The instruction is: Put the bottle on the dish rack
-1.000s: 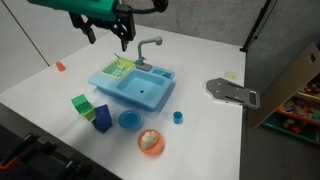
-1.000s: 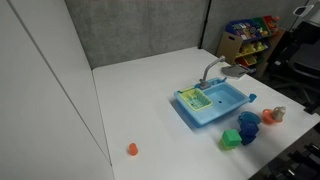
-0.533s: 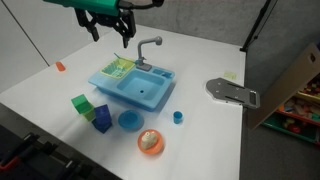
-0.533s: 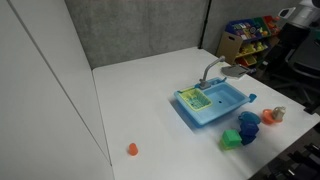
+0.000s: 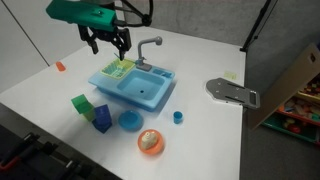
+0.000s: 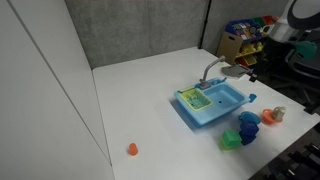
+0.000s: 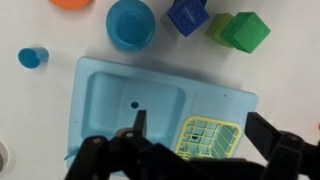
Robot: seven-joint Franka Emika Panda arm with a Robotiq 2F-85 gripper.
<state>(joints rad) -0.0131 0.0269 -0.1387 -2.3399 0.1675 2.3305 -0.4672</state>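
The pale cream bottle (image 5: pixel 150 140) lies on an orange plate (image 5: pixel 141 149) near the table's front edge; it also shows in an exterior view (image 6: pixel 274 114). The yellow-green dish rack (image 5: pixel 118 68) forms one end of the light-blue sink unit (image 5: pixel 140 92). My gripper (image 5: pixel 108 42) hangs above the rack, open and empty. In the wrist view the rack (image 7: pixel 207 137) lies between my two spread fingers (image 7: pixel 270 135), with the gripper (image 7: pixel 205 140) over it. There only the plate's edge (image 7: pixel 70 3) shows and the bottle is out of view.
A blue bowl (image 5: pixel 129 120), small blue cup (image 5: pixel 178 117), green block (image 5: pixel 80 103) and blue block (image 5: pixel 102 117) stand in front of the sink. A grey faucet (image 5: pixel 148 47) rises behind the basin. A grey flat object (image 5: pixel 230 91) lies to one side. A small orange item (image 5: pixel 60 66) lies apart.
My gripper has come down closer to the dish rack and shifted slightly over it. The bottle and the other things have not moved.
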